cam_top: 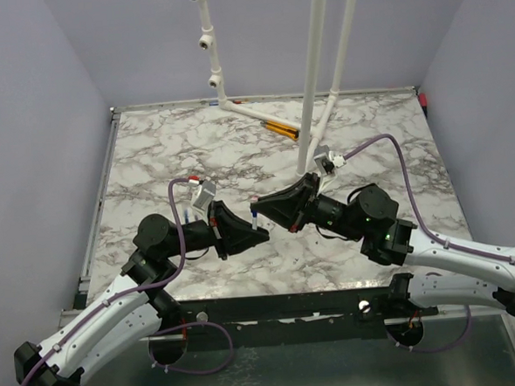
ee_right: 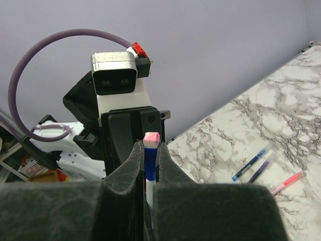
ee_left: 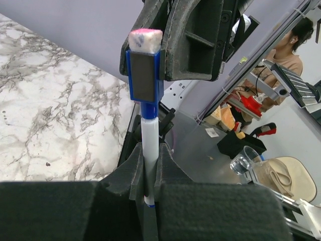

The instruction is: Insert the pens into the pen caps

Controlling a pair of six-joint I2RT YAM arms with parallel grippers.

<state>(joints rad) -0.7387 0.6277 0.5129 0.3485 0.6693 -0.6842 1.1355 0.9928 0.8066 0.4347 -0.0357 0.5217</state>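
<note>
Both grippers meet above the table's middle on one pen. My left gripper (cam_top: 258,234) (ee_left: 149,156) is shut on the white barrel of the pen (ee_left: 149,133). My right gripper (cam_top: 260,202) (ee_right: 149,150) is shut on its blue pen cap (ee_left: 144,75) (ee_right: 150,161), which has a pink-white pad on top. The cap's lower end sits over the barrel's end, and the pen stands roughly upright between the two grippers (cam_top: 255,218). Two bluish pens (ee_right: 253,161) and a pink-red pen (ee_right: 287,183) lie loose on the marble table in the right wrist view.
White pipe stands (cam_top: 316,84) rise from the back of the marble table (cam_top: 386,150), with orange-and-black sticks (cam_top: 280,128) at their foot. A raised rim (cam_top: 100,194) runs along the table's left edge. Beyond the near edge is clutter off the table (ee_left: 246,145).
</note>
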